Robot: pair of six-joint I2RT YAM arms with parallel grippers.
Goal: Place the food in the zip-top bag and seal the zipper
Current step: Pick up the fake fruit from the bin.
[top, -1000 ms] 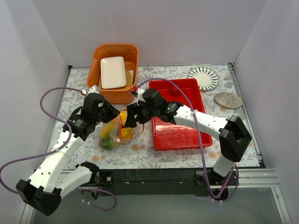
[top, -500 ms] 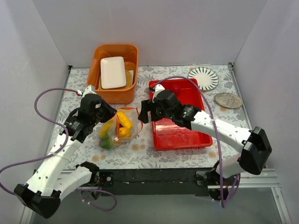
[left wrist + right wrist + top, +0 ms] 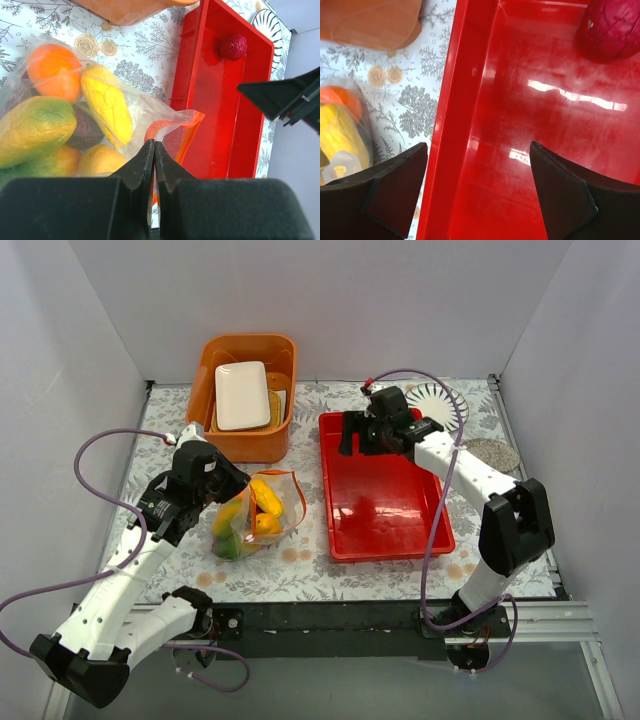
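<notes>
The zip-top bag (image 3: 255,512) lies on the flowered cloth left of the red tray (image 3: 388,540), its mouth held open. Inside it are an orange (image 3: 52,70), a yellow mango (image 3: 107,107), a green-yellow mango (image 3: 32,130) and a dark purple fruit (image 3: 85,131). My left gripper (image 3: 154,150) is shut on the bag's mouth edge at the orange-red zipper (image 3: 187,125). My right gripper (image 3: 477,150) is open and empty above the tray's left wall. One dark red round fruit (image 3: 612,25) lies at the tray's far end, also in the left wrist view (image 3: 232,46).
An orange tub (image 3: 225,445) with a white plate (image 3: 242,395) in it stands behind the bag. A striped plate (image 3: 445,412) and a grey round mat (image 3: 490,455) lie at the back right. White walls close in three sides.
My right arm has drawn back from the bag's mouth and swung right and away to the tray's far end. My left gripper has kept its hold on the bag.
</notes>
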